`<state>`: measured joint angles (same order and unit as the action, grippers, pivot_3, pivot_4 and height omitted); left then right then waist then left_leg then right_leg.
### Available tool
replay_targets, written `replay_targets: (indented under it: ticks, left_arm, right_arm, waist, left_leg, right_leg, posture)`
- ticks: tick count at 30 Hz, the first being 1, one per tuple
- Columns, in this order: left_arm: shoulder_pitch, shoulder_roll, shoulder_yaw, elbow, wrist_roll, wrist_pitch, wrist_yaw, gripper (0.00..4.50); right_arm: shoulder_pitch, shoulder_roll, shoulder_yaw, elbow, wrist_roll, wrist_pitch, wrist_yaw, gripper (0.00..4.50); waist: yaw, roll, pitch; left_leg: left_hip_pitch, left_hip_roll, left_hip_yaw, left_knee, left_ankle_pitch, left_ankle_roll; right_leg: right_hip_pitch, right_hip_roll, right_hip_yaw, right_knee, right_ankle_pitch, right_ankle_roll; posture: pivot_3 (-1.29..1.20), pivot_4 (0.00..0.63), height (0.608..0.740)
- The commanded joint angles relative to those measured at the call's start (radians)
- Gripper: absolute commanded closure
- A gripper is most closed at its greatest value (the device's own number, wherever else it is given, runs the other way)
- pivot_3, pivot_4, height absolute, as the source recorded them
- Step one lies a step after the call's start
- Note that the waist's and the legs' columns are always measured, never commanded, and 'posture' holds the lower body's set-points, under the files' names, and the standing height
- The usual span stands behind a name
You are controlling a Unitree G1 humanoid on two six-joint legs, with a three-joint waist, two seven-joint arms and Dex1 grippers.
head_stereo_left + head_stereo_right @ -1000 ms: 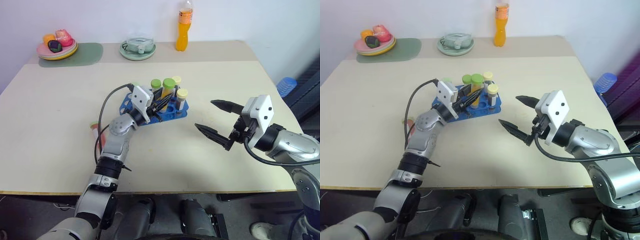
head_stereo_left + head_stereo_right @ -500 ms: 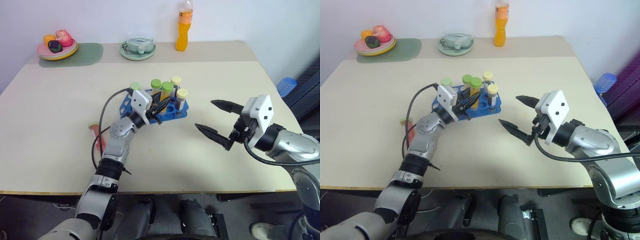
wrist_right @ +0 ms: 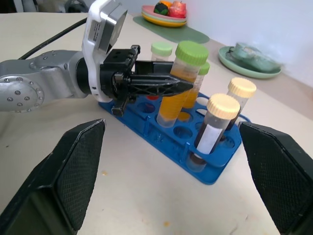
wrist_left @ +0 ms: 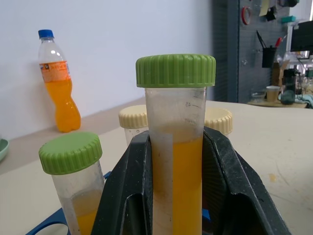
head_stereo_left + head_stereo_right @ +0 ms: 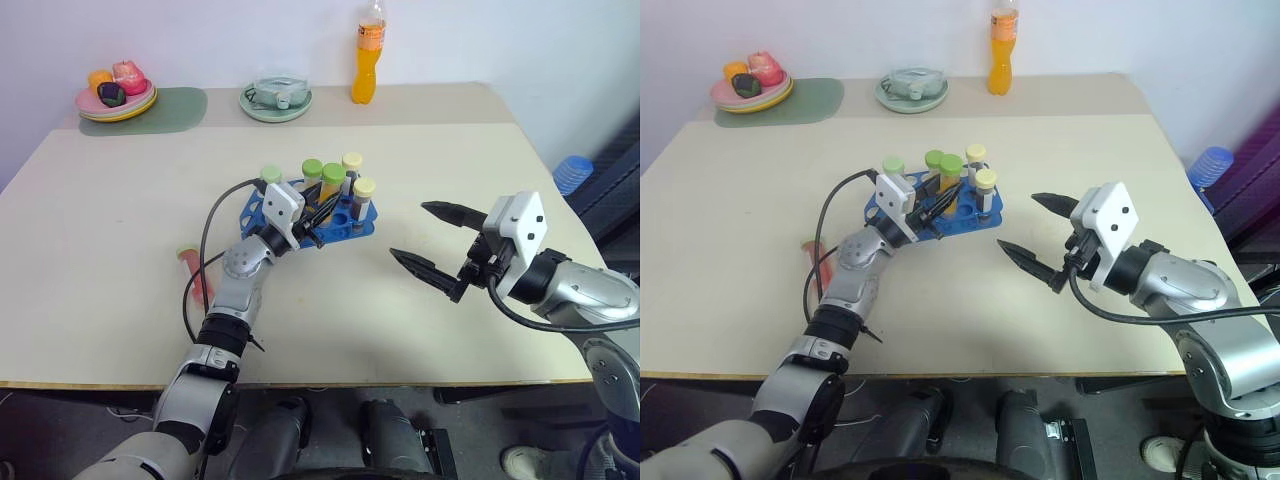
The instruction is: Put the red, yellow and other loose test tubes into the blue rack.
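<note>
Lowered yellow tube at top of blue rack (not yet seated), left fingers clamping it, right fingers apart.

Left end effector clamped, right one spread and waiting.

My left arm reaches forward over the worktop, forearm angled up and toward my right, and my left end effector is closed, its two black fingers pressed against either side of the yellow-orange tube. My right arm is bent at my right side, its wrist turned inward, and my right end effector points toward my left with both fingers spread wide apart, holding nothing, above the worktop.
</note>
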<state>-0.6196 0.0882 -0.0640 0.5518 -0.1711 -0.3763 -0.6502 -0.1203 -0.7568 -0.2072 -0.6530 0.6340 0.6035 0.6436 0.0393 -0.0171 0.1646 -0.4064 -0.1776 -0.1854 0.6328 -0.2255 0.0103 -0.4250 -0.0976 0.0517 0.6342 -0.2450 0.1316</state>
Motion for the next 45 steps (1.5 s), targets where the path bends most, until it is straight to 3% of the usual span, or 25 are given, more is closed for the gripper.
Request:
replay_targets:
  ticks: [1,15,35,42,45]
  left_arm:
    - [0.034,0.018,-0.007,0.037,0.020,0.015,-0.013,3.61]
    - [0.035,0.019,-0.006,0.056,0.023,0.006,-0.010,3.61]
    - [0.009,-0.003,0.005,0.097,-0.007,-0.013,-0.046,3.61]
    - [0.016,-0.017,0.035,0.051,-0.055,0.001,-0.076,0.20]
    - [0.025,-0.013,0.037,-0.003,-0.056,-0.002,-0.065,0.03]
  right_arm:
    - [0.033,0.004,-0.047,-0.044,0.022,-0.006,-0.005,0.00]
    - [0.246,0.025,-0.143,-0.036,0.003,-0.073,0.010,0.00]
    - [0.255,0.076,-0.108,0.004,-0.041,-0.144,0.007,0.00]
    - [0.207,0.079,-0.083,0.015,-0.049,-0.133,-0.004,0.00]
    - [0.189,0.076,-0.077,0.022,-0.047,-0.128,-0.005,0.00]
  waist:
    - [0.000,0.000,0.000]
    - [-0.001,0.003,-0.008]
    - [-0.001,0.003,-0.010]
    - [-0.001,0.003,-0.010]
    - [0.000,0.003,-0.010]
  left_leg:
    - [0.000,0.000,0.000,0.000,0.000,0.000]
    - [0.002,0.000,0.000,0.000,0.000,0.000]
    - [0.002,0.000,0.000,-0.001,-0.001,0.001]
    - [0.002,0.000,0.000,-0.001,-0.001,0.001]
    - [0.002,0.000,0.000,-0.001,-0.001,0.001]
  right_leg:
    - [0.000,0.000,0.000,0.000,0.000,0.000]
    - [0.002,0.000,0.000,0.000,0.000,0.000]
    - [0.002,0.000,0.000,-0.001,0.000,0.000]
    - [0.002,0.000,0.000,-0.001,0.000,0.000]
    - [0.002,0.000,0.000,-0.001,0.000,0.000]
  posture:
    - [0.00,0.150,0.740]
    - [0.00,0.150,0.740]
    - [0.00,0.150,0.740]
    - [0.00,0.150,0.740]
    - [0.00,0.150,0.740]
